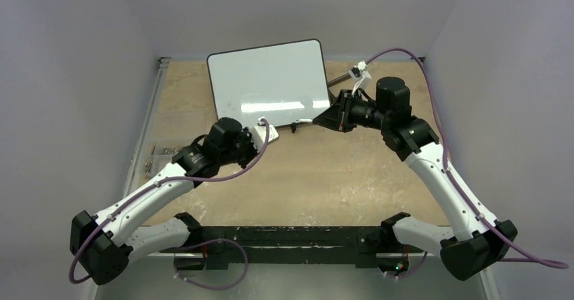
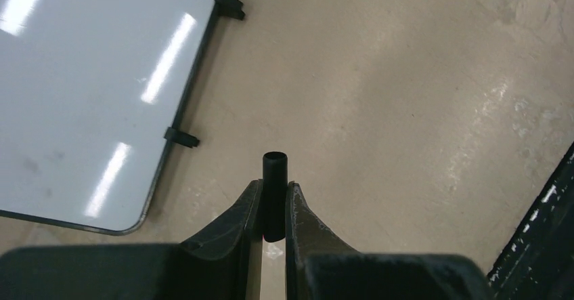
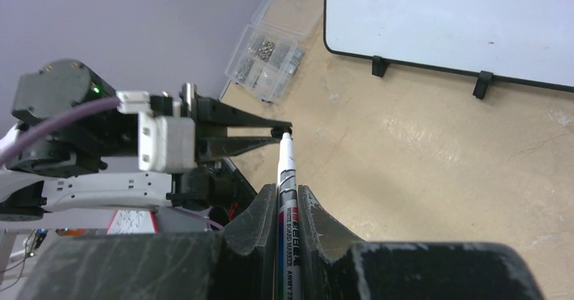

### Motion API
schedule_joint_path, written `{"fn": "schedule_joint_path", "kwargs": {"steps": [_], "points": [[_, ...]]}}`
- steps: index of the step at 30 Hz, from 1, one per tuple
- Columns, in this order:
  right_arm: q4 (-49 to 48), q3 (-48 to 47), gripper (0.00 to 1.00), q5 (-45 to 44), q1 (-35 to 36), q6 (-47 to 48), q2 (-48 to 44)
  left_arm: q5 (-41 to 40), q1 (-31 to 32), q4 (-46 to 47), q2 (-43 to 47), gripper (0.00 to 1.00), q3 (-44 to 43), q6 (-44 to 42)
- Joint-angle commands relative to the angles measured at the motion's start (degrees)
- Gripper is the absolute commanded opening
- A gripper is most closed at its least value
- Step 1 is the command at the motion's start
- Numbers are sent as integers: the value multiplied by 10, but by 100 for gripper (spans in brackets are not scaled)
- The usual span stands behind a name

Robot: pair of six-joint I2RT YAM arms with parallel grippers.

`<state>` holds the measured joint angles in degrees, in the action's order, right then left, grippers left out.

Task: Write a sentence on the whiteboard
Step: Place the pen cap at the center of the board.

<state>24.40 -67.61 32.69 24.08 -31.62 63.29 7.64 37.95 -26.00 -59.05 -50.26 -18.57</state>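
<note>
Whiteboard (image 1: 267, 76) blank at table's (image 1: 325, 171) far edge; right gripper (image 3: 286, 191) clamps marker (image 3: 284, 168) parallel to its near rim; left gripper (image 2: 274, 186) pinches cap (image 2: 275, 168).

Whiteboard (image 2: 81, 76) partly beyond picture edge

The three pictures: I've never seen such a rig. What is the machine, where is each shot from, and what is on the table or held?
Two robot arms are bolted to the near edge of a table, each ending in a two-finger gripper. The wide picture looks down from above and behind them; the other two come from cameras on the wrists. At the far side is a whiteboard, no writing visible. A clear box of small parts sits near the left edge. The right gripper is shut on a whiteboard marker; the left gripper, lower down and away from the marker's tip, is shut on a short black tube, probably its cap.
</note>
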Motion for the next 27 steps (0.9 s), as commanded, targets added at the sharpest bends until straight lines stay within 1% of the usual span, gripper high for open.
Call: {"fn": "schedule_joint_path", "kwargs": {"steps": [1,5,7,8,13,18,27], "points": [[-21,-7,0,-8,-4,0,-3,-42,35,44,5,0,50,108],[-4,-6,0,-50,-4,18,-19,-65,65,95,-5,0,90,177],[-3,-1,0,-59,-4,20,-28,-74,83,116,-22,0,107,203],[-4,4,0,-61,-4,20,-31,-91,91,126,-32,0,112,212],[-2,12,0,-77,-3,25,-46,-123,116,177,-91,0,127,238],[8,16,0,-93,-4,34,-56,-143,124,216,-135,0,140,265],[21,19,0,-97,-3,49,-62,-147,128,245,-181,1,149,282]]}}
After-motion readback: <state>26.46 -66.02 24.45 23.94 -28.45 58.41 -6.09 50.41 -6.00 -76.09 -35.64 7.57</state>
